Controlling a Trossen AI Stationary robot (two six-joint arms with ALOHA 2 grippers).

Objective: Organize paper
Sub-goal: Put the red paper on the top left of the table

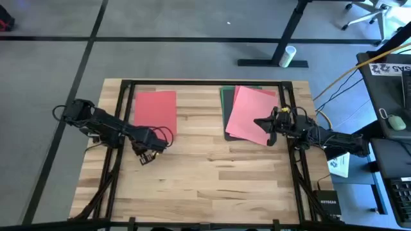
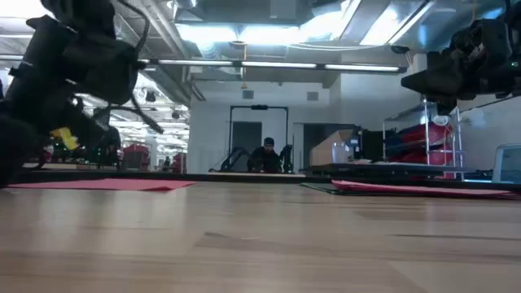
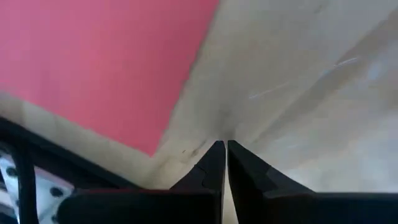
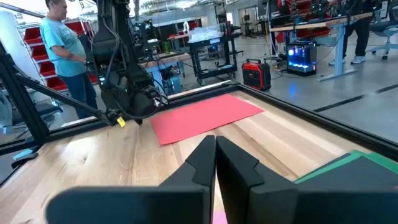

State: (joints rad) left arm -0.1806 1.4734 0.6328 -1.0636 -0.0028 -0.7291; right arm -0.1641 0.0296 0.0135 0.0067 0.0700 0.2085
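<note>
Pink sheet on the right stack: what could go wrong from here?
1. The pink sheet lies skewed over the green and dark sheets; dragging it may scatter the stack.
2. The right gripper, fingers shut, sits at the pink sheet's edge and may crease it.
3. The left gripper, also shut, is beside the red sheet; thin paper lying flat is hard to pinch.

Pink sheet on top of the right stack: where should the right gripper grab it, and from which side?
Take the pink sheet at its near-right corner, coming in from the right table edge. It lies skewed on the green sheet and dark sheet, so that corner juts past the stack, right by the right gripper. It is flat and thin, so probably slide or lift an edge first.
</note>
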